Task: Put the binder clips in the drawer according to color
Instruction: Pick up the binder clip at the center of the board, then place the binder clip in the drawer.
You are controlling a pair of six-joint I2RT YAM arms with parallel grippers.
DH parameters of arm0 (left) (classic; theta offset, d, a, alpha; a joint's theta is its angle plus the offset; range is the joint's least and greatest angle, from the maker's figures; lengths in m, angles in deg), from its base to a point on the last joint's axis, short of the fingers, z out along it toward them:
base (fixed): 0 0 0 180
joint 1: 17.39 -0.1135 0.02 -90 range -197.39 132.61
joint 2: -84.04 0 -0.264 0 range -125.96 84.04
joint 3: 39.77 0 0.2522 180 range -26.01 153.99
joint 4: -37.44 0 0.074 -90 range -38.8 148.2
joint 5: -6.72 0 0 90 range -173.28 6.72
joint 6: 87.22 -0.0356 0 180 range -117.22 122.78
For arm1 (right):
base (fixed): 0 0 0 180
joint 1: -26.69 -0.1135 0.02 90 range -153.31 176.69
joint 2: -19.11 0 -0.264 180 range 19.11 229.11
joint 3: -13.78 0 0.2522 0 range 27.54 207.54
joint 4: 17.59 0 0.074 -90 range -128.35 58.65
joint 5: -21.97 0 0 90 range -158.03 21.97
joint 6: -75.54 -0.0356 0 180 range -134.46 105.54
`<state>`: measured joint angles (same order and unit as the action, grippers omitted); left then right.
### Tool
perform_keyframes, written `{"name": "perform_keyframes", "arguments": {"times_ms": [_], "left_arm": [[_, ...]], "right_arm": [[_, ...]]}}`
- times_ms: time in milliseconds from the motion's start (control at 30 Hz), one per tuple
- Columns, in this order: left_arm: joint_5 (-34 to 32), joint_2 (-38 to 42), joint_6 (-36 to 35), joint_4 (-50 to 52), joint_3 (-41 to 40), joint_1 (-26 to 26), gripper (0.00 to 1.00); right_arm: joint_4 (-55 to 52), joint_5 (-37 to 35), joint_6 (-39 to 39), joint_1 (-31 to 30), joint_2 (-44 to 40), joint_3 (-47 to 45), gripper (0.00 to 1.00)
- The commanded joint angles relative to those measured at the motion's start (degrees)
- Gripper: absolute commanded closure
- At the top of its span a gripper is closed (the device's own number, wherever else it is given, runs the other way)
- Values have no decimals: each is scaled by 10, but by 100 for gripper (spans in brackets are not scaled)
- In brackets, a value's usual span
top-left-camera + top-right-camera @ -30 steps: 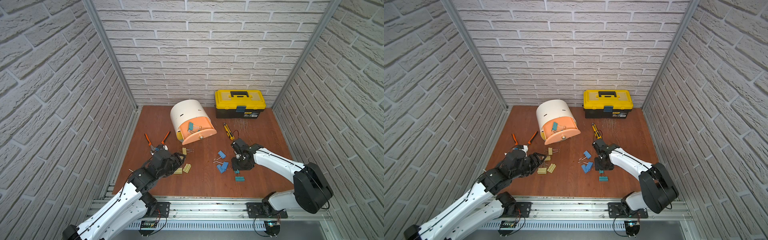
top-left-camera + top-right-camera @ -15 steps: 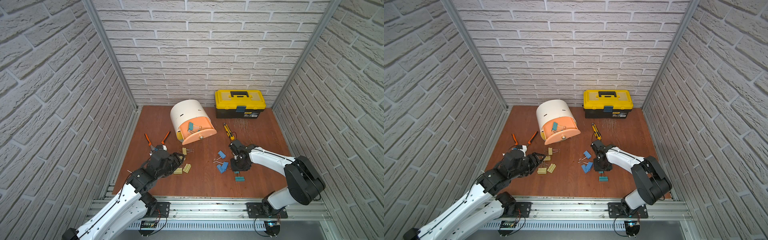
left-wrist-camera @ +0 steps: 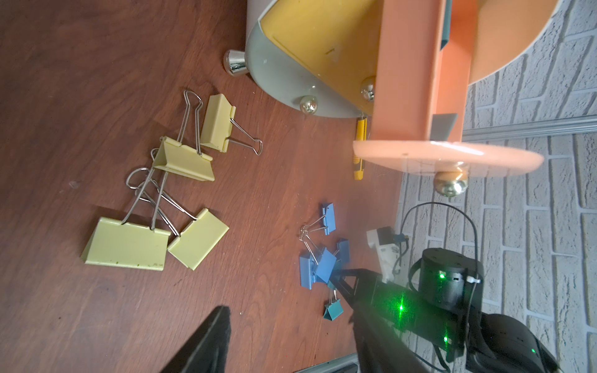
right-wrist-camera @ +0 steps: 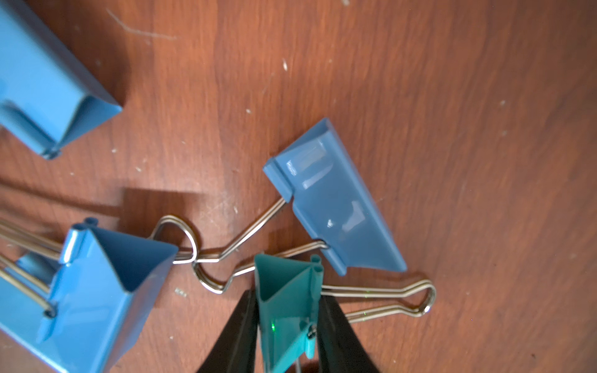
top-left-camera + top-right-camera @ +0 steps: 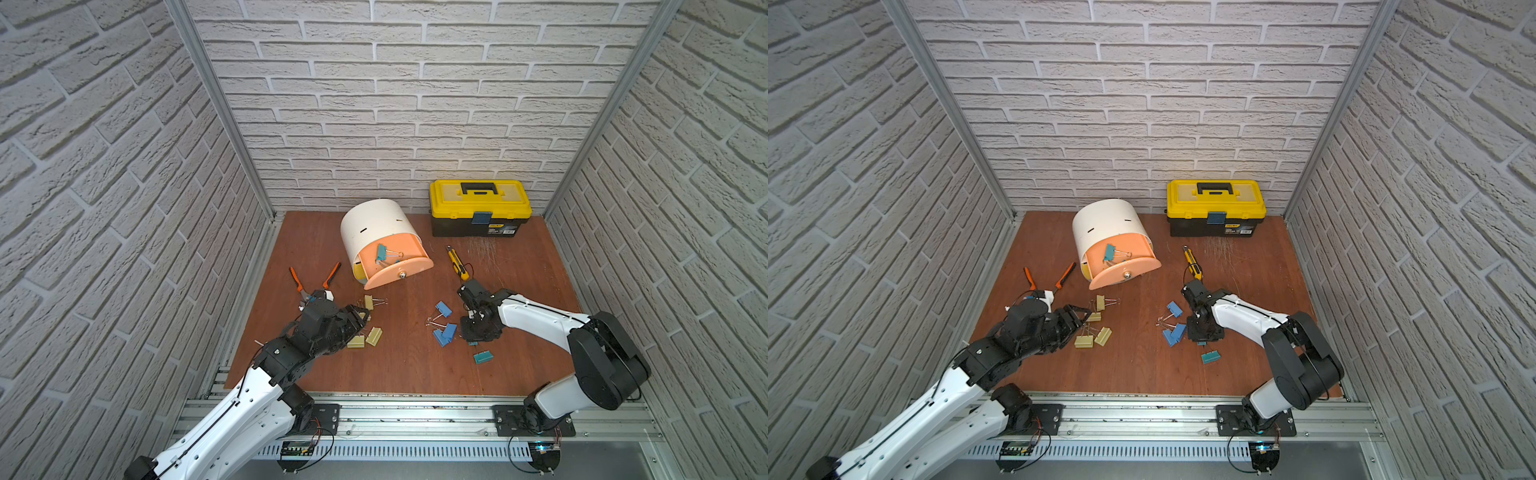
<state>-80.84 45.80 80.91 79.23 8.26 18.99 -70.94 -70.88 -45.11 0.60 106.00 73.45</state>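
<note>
The drawer is a white barrel cabinet lying tilted, its peach front pulled out with teal binder clips inside. Several pale yellow clips lie on the table just ahead of my left gripper, which is open and holds nothing. Several blue clips sit in a tangle at mid-table. My right gripper points down beside them, shut on a teal clip that rests on the table. Another teal clip lies loose nearer the front edge.
A yellow-and-black toolbox stands at the back wall. A yellow utility knife lies behind my right gripper. Orange-handled pliers lie by the left wall. Brick walls close in three sides.
My right gripper's jaws have closed onto the teal clip, and the right arm's elbow has swung a little. The left arm has stayed put.
</note>
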Motion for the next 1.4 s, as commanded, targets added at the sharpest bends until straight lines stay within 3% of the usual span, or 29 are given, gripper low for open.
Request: {"name": "perform_keyframes", "arguments": {"times_ms": [0,400,667,967,1367], "left_arm": [[3,-7,-9,-14,4,-5,35],[5,-28,-26,-17,38,-9,35],[31,-52,-66,17,110,-53,35],[113,-120,-127,38,219,-129,35],[214,-279,-191,11,357,-151,36]], "right_arm": [[-9,2,0,2,-24,-12,69],[-72,-12,7,2,-113,12,71],[-149,-36,41,3,-159,147,71],[-168,-7,65,2,-114,342,72],[-149,78,48,-5,13,567,72]]}}
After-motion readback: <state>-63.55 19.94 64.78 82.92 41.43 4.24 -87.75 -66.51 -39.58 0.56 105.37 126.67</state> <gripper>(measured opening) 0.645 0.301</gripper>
